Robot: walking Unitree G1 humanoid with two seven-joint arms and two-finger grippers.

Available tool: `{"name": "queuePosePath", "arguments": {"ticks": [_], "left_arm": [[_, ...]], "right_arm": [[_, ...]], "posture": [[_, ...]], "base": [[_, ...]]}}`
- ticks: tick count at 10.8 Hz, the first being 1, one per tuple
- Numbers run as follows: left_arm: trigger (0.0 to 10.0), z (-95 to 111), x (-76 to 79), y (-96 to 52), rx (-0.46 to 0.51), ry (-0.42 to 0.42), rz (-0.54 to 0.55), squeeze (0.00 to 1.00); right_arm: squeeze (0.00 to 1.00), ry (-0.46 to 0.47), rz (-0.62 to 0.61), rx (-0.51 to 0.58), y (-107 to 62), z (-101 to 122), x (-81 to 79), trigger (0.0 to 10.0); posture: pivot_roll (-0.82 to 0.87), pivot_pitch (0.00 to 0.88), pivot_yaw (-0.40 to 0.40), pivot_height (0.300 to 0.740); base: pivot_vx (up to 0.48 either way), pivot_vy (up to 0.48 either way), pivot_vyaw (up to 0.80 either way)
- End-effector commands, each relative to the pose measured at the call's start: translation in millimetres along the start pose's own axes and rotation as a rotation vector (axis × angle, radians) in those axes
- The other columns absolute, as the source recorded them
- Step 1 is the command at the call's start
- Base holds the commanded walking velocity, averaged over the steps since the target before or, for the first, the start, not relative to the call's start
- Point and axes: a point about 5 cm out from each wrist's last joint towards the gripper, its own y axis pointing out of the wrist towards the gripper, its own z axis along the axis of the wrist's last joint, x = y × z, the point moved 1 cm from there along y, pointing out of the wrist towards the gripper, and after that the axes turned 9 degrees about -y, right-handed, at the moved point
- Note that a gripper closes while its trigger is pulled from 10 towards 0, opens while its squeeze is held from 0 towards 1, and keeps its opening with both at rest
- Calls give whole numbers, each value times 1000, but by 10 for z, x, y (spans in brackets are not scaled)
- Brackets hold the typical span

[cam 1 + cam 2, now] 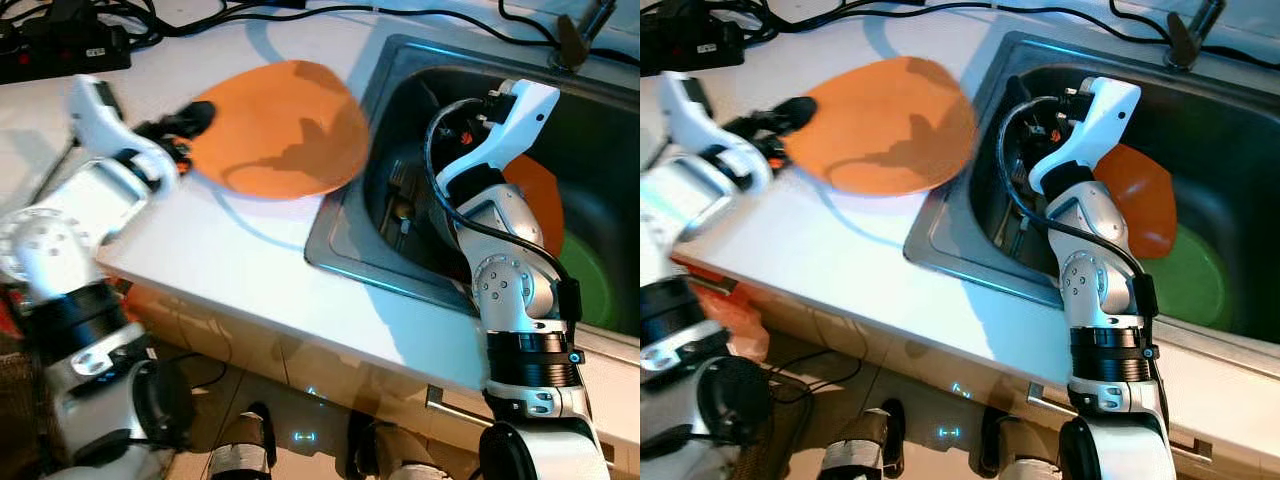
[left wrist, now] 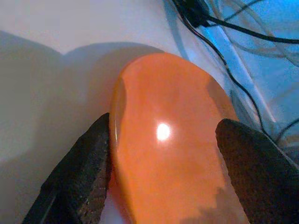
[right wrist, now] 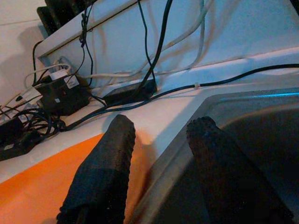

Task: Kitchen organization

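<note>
1. The left gripper (image 1: 187,128) is open around the near-left rim of the orange plate (image 1: 280,130), which rests on the white counter (image 1: 230,250) beside the sink (image 1: 345,255).
2. The right gripper (image 3: 161,154) hangs spread and empty over the sink's left edge.

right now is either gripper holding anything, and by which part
No. The left gripper is open around the orange plate's rim, at the edge farthest from the sink. The right gripper is open over the sink, holding nothing.

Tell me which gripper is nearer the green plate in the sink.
Right. The right gripper reaches into the steel sink, with the round green plate lying close beside its arm. The left gripper is far off over the counter, open around the rim of the big orange plate.
</note>
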Motion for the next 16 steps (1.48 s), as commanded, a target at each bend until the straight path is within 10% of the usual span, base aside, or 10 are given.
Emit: {"name": "queuePosePath", "arguments": {"ticks": [1, 2, 3, 16], "left_arm": [[10000, -225, -116, 60, -105, -5, 64, 0], [2627, -268, -114, 68, -114, -10, 61, 0], [0, -272, -98, 65, -109, -13, 54, 0], [0, -291, -55, 73, -78, -30, 30, 0]], "right_arm": [[0, -2, -15, 2, -30, 11, 25, 10000], [0, -3, -15, 3, -31, 12, 28, 10000], [0, -2, -15, 3, -33, 16, 30, 10000], [0, -5, -23, -3, -26, 18, 60, 10000]], "posture": [[135, 277, 3, 740], [134, 274, 3, 740], [134, 273, 3, 740], [131, 278, -3, 740]], "base": [[0, 0, 0], [0, 0, 0], [0, 0, 0], [0, 0, 0]]}}
